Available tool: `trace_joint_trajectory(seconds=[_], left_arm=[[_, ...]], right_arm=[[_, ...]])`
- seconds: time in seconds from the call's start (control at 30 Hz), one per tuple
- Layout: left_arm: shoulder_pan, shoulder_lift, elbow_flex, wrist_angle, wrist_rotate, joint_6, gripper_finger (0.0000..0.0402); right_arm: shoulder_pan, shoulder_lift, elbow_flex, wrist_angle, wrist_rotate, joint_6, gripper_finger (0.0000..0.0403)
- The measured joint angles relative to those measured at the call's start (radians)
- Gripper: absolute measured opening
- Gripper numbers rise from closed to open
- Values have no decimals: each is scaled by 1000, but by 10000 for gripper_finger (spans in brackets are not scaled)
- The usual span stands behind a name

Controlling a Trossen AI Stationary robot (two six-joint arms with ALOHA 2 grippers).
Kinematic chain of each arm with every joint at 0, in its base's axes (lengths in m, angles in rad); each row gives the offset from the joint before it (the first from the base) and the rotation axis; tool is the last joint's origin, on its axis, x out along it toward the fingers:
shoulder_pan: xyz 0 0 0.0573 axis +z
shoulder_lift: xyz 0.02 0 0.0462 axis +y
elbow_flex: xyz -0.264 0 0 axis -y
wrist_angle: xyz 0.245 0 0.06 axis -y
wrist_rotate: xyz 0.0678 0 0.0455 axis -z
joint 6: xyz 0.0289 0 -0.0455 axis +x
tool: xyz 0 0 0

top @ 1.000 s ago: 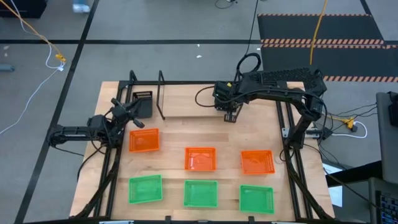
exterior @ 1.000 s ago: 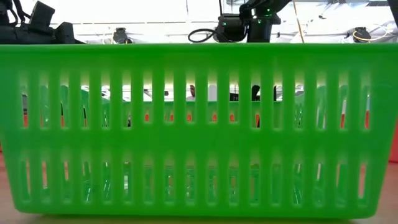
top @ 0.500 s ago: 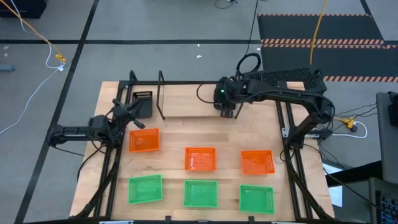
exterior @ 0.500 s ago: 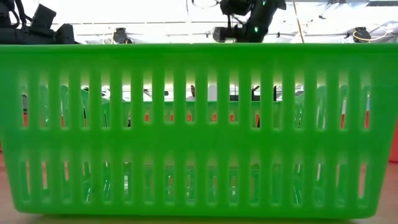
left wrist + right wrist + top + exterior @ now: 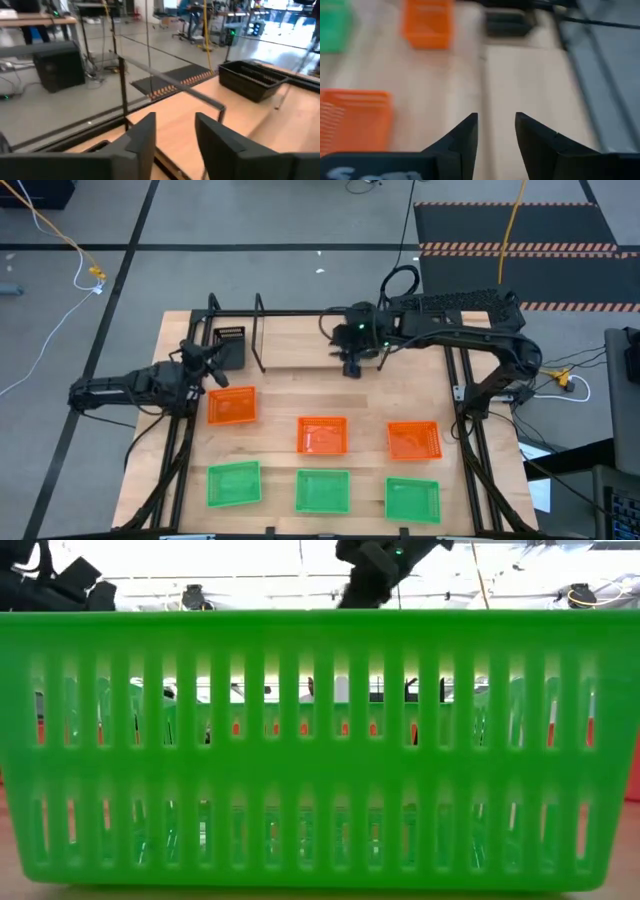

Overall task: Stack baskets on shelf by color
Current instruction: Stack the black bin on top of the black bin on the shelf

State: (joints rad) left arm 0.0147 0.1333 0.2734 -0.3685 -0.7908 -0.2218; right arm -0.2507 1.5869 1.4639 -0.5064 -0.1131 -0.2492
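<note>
A black basket (image 5: 230, 345) (image 5: 252, 80) sits beside the shelf (image 5: 260, 330) at the table's far left. Three orange baskets (image 5: 231, 406) (image 5: 322, 435) (image 5: 413, 440) lie in a row on the table. Three green baskets (image 5: 233, 483) (image 5: 322, 491) (image 5: 412, 500) lie in the nearest row. My left gripper (image 5: 210, 364) (image 5: 175, 117) stands open just to the near left of the black basket, with nothing between its fingers. My right gripper (image 5: 352, 368) (image 5: 496, 117) hangs open and empty above the shelf at the far middle.
Dark frame rails run along the table's left (image 5: 175, 450) and right (image 5: 470, 450) sides. In the low view the wall of a green basket (image 5: 320, 740) fills nearly the whole picture. The right arm reaches over the shelf.
My right gripper has moved toward the table's left edge, risen and tipped. My left arm has stretched out a little toward the table's left edge, its gripper staying beside the black basket. The baskets have kept still.
</note>
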Motion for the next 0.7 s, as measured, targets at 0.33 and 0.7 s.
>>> trace_joint_trajectory(seconds=[0.33,0.7], left_arm=[[1,327,85,4,73,-33,172],[106,565,98,-27,205,-105,173]], right_arm=[[124,136,0,375,39,-162,128],[155,109,0,220,191,-110,128]])
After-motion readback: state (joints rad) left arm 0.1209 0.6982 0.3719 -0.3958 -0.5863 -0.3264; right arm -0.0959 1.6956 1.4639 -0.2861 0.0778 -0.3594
